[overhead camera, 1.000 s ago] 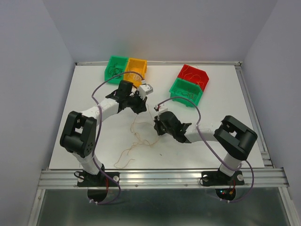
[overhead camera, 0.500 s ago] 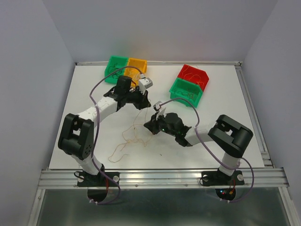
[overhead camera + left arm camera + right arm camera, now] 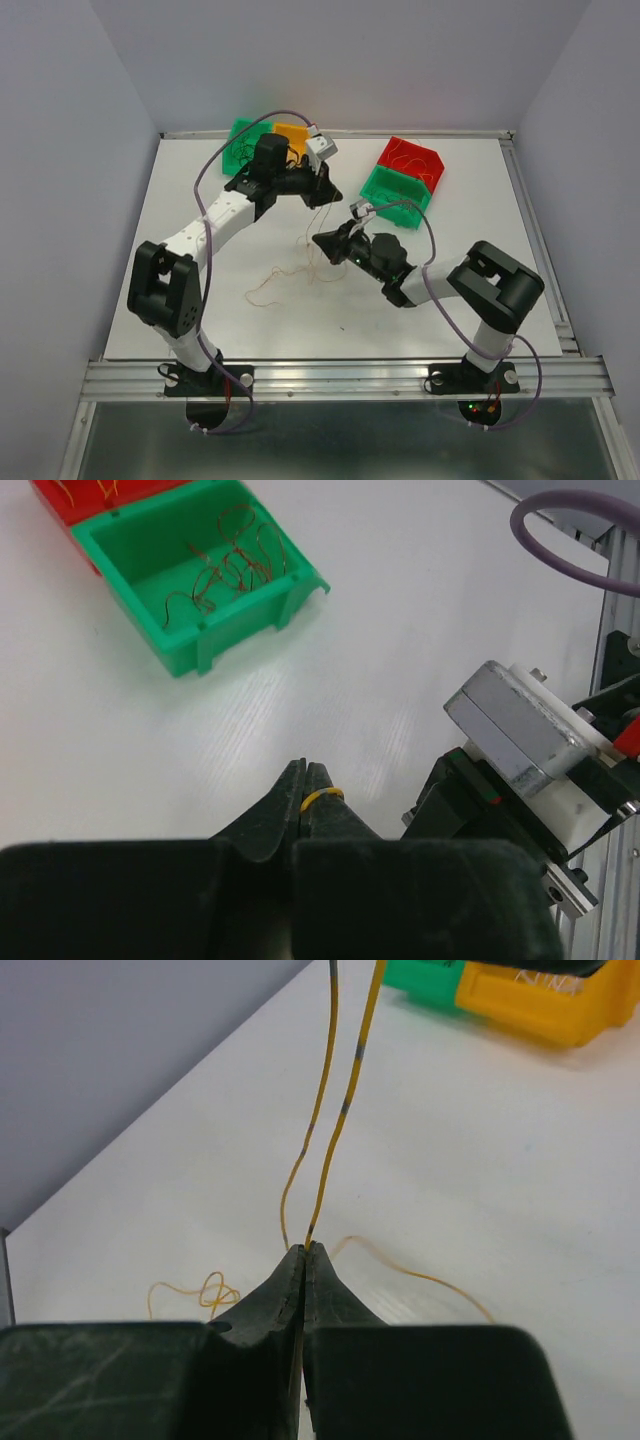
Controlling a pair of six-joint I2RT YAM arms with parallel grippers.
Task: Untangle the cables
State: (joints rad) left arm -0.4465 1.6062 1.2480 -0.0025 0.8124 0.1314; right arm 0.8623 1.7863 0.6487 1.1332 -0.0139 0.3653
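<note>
The cables are hair-thin orange-yellow strands. A loose tangle (image 3: 285, 280) lies on the white table (image 3: 480, 250) between the arms. My left gripper (image 3: 330, 196) is shut, with a small yellow strand loop (image 3: 322, 796) pinched at its fingertips (image 3: 306, 772). My right gripper (image 3: 319, 240) is shut on a yellow strand (image 3: 345, 1100) that runs taut up from its tips (image 3: 305, 1249) toward the left gripper. A second strand hangs beside it. A knotted loop (image 3: 212, 1291) rests on the table below.
A green bin (image 3: 240, 140) and a yellow bin (image 3: 293, 133) stand at the back left, partly behind the left arm. A red bin (image 3: 412, 158) and a green bin (image 3: 395, 190) with reddish wires (image 3: 230, 570) stand at the back right.
My left gripper has moved farther back and right, my right gripper has followed slightly. The strand between them has drawn taut and the tangle has been dragged toward the middle.
</note>
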